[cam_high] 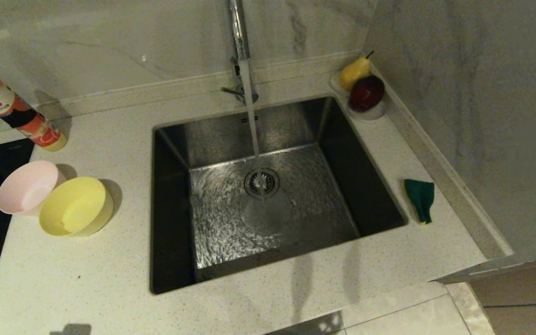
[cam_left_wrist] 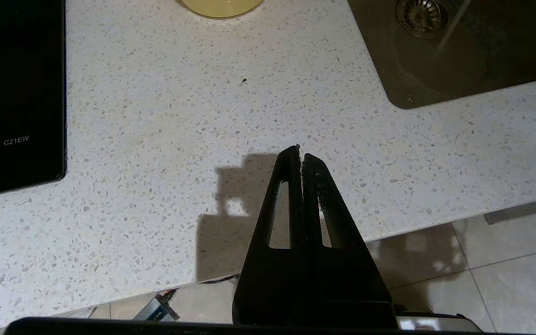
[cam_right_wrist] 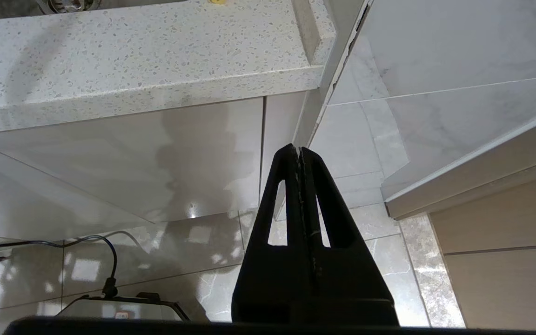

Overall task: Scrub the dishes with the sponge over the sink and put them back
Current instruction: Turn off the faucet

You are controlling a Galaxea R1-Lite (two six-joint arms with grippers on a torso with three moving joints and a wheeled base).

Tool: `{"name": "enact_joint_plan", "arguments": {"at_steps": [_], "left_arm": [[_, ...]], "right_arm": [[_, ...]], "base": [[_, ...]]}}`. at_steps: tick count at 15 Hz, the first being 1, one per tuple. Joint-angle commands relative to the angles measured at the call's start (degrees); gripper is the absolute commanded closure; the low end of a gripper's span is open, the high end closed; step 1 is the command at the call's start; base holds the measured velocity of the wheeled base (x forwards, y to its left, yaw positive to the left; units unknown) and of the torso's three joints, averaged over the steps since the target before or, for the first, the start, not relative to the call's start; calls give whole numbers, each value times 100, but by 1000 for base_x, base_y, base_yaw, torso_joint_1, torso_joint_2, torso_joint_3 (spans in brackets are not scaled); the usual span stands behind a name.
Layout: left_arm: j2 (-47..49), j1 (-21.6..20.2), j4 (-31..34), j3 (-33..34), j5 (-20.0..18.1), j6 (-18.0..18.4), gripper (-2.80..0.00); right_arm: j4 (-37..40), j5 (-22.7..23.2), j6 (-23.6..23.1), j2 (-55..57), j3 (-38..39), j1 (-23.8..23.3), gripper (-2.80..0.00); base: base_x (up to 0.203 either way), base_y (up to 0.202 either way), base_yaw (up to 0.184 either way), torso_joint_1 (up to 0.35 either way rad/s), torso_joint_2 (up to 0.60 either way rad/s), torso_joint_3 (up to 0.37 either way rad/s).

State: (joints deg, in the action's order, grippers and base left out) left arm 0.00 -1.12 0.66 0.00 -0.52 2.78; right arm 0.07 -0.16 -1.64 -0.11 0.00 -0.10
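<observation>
Sponge right of sink

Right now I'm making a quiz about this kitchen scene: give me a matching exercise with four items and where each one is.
Items:
1. sponge
2. yellow bowl
3. pear
4. spray bottle

Places:
A. on a white dish in the corner behind the sink
B. lying on the counter to the right of the sink
C. standing at the far left by the wall
D. left of the sink, touching the pink bowl

Pairs: 1-B, 2-D, 3-A, 4-C
</observation>
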Motion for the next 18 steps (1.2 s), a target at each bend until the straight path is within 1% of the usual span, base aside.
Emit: {"name": "enact_joint_plan", "arguments": {"at_steps": [1,14,16,17,18], "left_arm": [[9,-2,4,9,0,3,0],[9,-2,48,9,17,82,0],[7,-2,0,9,17,18,0],[7,-2,-120,-36,26,-168,0],[7,-2,-172,-249,10,-328,0]], "right_arm": [[1,7,-3,11,0,1,0],[1,-2,-3,11,0,1,0],[1,-1,-3,11,0,1,0],[1,5,-3,11,0,1,0],[1,1,-3,11,0,1,0]], "base": [[0,0,0,0,0,0],[0,0,0,0,0,0],[0,0,0,0,0,0],[0,0,0,0,0,0],[0,0,0,0,0,0]]}}
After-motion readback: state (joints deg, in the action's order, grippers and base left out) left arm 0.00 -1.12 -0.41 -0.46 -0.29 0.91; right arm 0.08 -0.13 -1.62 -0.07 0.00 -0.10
